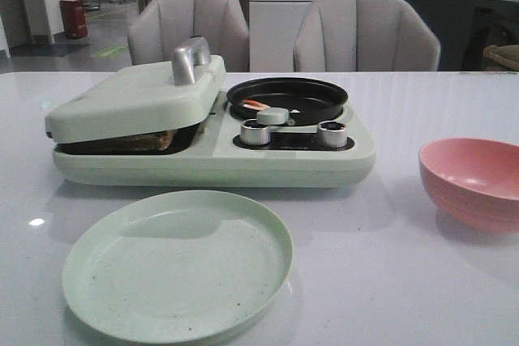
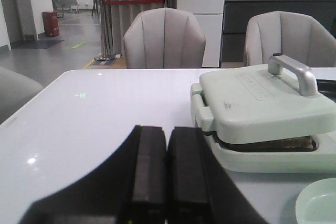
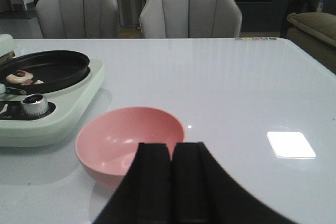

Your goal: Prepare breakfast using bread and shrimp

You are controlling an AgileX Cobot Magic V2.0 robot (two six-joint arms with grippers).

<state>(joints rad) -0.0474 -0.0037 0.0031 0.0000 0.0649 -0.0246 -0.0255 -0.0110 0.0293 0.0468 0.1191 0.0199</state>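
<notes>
The bread (image 1: 150,140) lies inside the pale green breakfast maker (image 1: 211,155), under its lowered lid (image 1: 138,95); only a brown edge shows through the gap, also seen as bread (image 2: 286,143). The shrimp (image 1: 255,104) rests in the black round pan (image 1: 287,99), and it shows again as shrimp (image 3: 20,77) in the pan (image 3: 44,69). My left gripper (image 2: 167,132) is shut and empty, to the left of the machine. My right gripper (image 3: 172,148) is shut and empty, just in front of the pink bowl (image 3: 130,142). Neither arm appears in the front view.
A pale green plate (image 1: 178,264) lies in front of the machine, with its edge as plate (image 2: 317,203). The pink bowl (image 1: 473,181) stands at the right. Two silver knobs (image 1: 255,132) sit on the machine's front. Two grey chairs (image 1: 188,28) stand behind the table.
</notes>
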